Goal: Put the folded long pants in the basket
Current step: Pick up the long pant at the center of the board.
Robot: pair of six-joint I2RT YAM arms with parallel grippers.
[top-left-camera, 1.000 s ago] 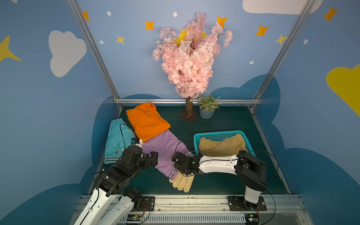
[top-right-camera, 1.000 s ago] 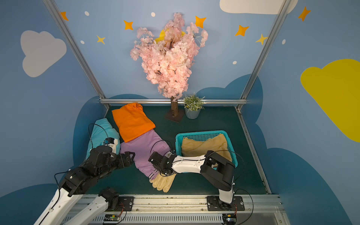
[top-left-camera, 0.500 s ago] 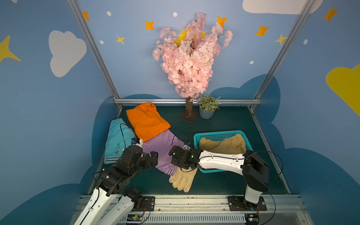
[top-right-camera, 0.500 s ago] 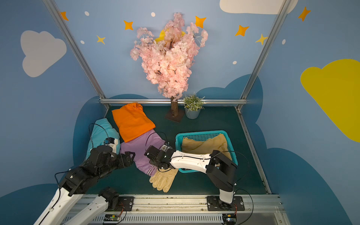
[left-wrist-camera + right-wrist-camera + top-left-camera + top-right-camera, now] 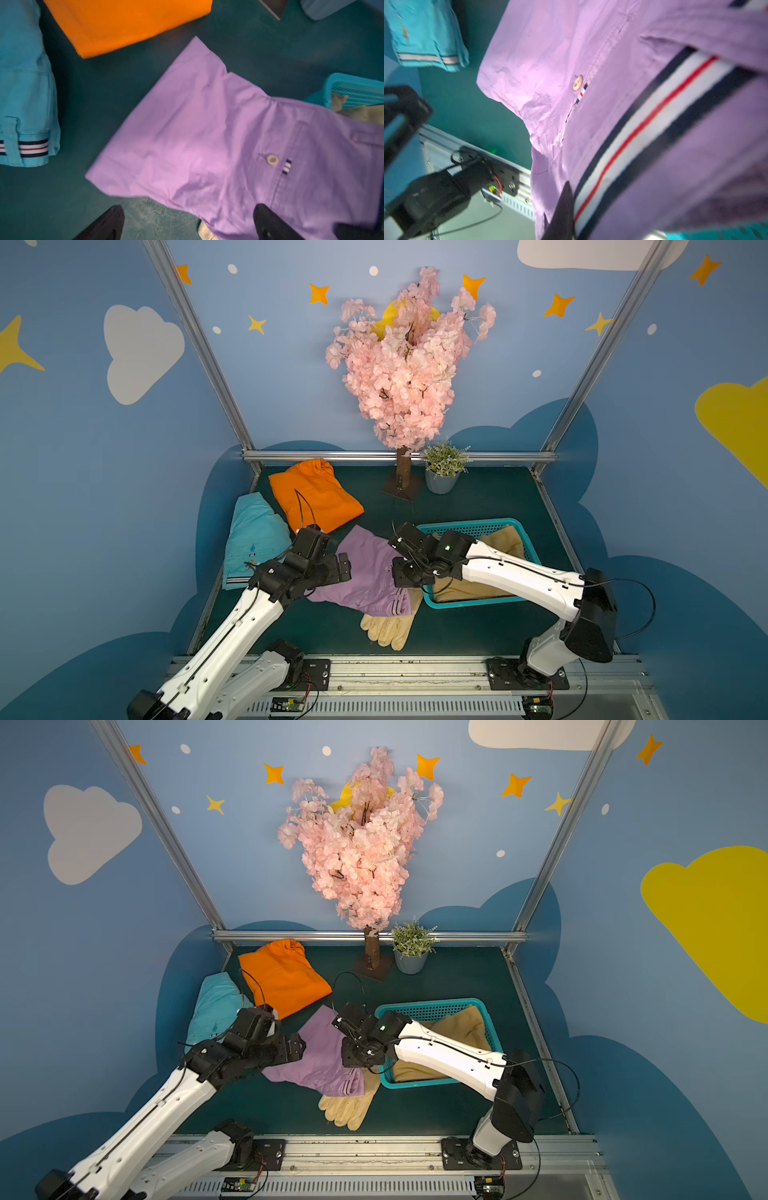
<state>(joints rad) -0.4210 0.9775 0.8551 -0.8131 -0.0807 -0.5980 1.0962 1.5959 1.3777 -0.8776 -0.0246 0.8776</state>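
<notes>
The lilac pants [image 5: 370, 568] [image 5: 320, 1056] lie at mid-table, between my two arms. My right gripper [image 5: 406, 577] [image 5: 576, 209] is shut on their striped edge [image 5: 654, 116], beside the left wall of the teal basket [image 5: 469, 526] [image 5: 432, 1006], and one dark finger [image 5: 564, 209] shows against the cloth. Tan pants [image 5: 505, 543] lie inside the basket. My left gripper [image 5: 338, 568] [image 5: 190, 218] hangs open over the lilac pants' near left edge [image 5: 187, 135], holding nothing. Orange pants [image 5: 316, 497] and turquoise pants [image 5: 253, 539] rest at the back left.
A cream work glove [image 5: 390, 626] lies near the front, partly under the lilac pants. A pink blossom tree [image 5: 403, 472] and a grey plant pot [image 5: 441, 481] stand at the back. Metal frame rails [image 5: 399, 456] edge the table.
My right gripper closed on the lilac pants' striped edge, then moved it up and toward the basket. The left gripper has moved lower and a little to the right.
</notes>
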